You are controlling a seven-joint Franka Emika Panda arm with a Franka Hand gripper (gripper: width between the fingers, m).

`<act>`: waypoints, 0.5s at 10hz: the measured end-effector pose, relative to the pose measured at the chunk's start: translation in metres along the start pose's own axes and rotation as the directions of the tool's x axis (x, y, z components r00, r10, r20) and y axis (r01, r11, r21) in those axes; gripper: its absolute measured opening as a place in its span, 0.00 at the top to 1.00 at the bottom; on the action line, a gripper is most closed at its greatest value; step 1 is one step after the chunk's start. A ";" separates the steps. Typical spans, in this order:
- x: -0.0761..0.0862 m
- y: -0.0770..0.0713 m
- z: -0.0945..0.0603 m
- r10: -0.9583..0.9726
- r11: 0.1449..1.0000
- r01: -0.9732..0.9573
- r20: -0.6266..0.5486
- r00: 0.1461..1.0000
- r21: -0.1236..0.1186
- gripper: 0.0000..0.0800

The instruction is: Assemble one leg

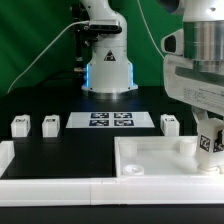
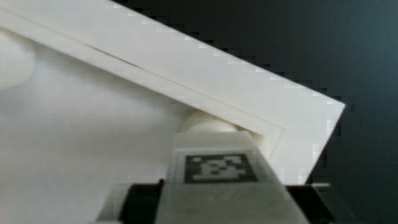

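Observation:
My gripper (image 1: 207, 138) is shut on one white leg (image 1: 209, 144) with a marker tag on its face. It holds the leg upright over the corner of the large white tray-like part (image 1: 150, 160) at the exterior view's right. In the wrist view the leg (image 2: 217, 175) sits between my dark fingers (image 2: 146, 203), with my gripper (image 2: 221, 203) above the tray's rimmed corner (image 2: 267, 105). The leg's far end meets a round boss (image 2: 208, 125) in that corner. Three more legs lie on the table, two (image 1: 19, 124) (image 1: 49, 123) at the left and one (image 1: 169, 122) at the right.
The marker board (image 1: 110, 121) lies flat between the loose legs. The arm's base (image 1: 106, 60) stands behind it. A white raised border (image 1: 40, 188) runs along the table's front and left edge. A cable hangs at the back left.

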State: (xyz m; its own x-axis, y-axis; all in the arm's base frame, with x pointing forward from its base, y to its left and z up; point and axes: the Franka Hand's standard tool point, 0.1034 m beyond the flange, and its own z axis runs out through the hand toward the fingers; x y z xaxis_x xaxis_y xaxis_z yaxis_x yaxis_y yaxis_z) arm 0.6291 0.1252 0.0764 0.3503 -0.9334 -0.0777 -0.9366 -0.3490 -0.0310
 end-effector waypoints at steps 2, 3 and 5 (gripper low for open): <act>-0.001 0.000 0.000 0.112 0.994 -0.112 0.008 0.994 0.001 0.63; -0.001 0.000 0.000 0.098 0.995 -0.098 0.008 0.995 0.001 0.63; -0.003 0.000 0.000 0.093 0.996 -0.093 0.008 0.996 0.001 0.32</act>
State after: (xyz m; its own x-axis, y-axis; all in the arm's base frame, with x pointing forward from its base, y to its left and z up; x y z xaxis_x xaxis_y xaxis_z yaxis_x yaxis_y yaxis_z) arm 0.6286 0.1277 0.0763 0.2614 -0.9612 -0.0881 -0.9652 -0.2603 -0.0249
